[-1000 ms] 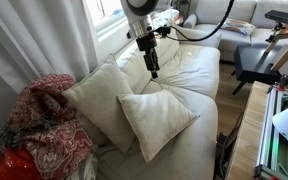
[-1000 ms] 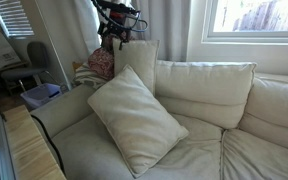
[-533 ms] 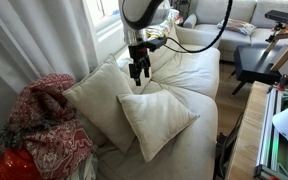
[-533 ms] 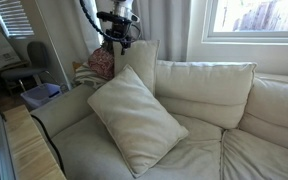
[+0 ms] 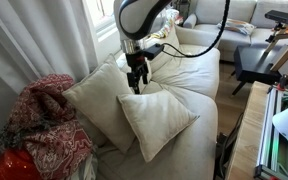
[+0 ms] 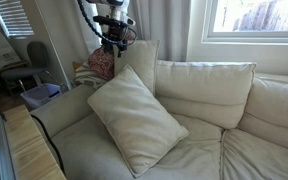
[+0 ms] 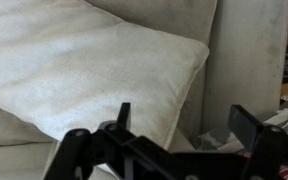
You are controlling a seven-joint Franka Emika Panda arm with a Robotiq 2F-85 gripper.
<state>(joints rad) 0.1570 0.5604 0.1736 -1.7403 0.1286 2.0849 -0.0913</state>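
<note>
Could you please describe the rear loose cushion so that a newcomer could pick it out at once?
Start at the cream sofa and go to its end beside the red patterned throw. The rear cushion stands propped there, close by the open gripper. Unlike the front cushion, which leans across it, it is partly hidden.

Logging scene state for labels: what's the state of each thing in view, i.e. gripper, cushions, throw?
gripper: open, empty, pointing down close over the cushions.
front cushion: propped at a tilt on the sofa, leaning against the rear cushion.
rear cushion: leaning at the sofa's end, partly covered by the front cushion.
red throw: crumpled in a heap beside the rear cushion.
</note>
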